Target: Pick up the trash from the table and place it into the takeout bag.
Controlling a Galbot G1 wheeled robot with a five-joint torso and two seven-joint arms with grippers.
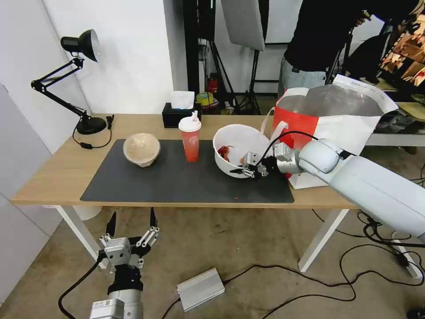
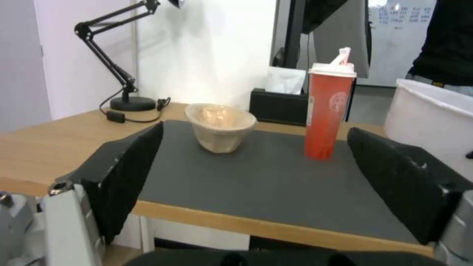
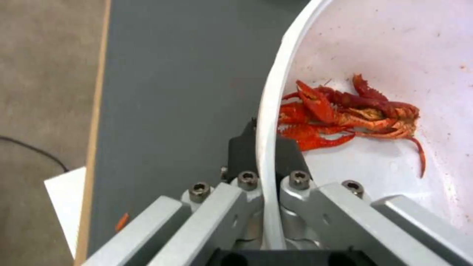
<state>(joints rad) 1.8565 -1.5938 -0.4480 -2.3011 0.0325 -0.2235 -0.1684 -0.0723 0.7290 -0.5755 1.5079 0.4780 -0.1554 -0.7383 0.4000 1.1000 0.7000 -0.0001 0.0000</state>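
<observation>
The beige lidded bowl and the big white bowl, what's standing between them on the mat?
The tall red drink cup with its white lid stands between the beige bowl and the white bowl, apart from both, on the grey mat. The head view shows it.

1. Right arm (image 1: 376, 186): smooth pale grey-white shell, rounded wrist joint, black cable looped over it.
2. Right gripper (image 3: 266, 147): silver linkage bars, hex-socket screws, black pads.
3. Left gripper (image 1: 132, 221): black pointed fingers, silver linkage.
</observation>
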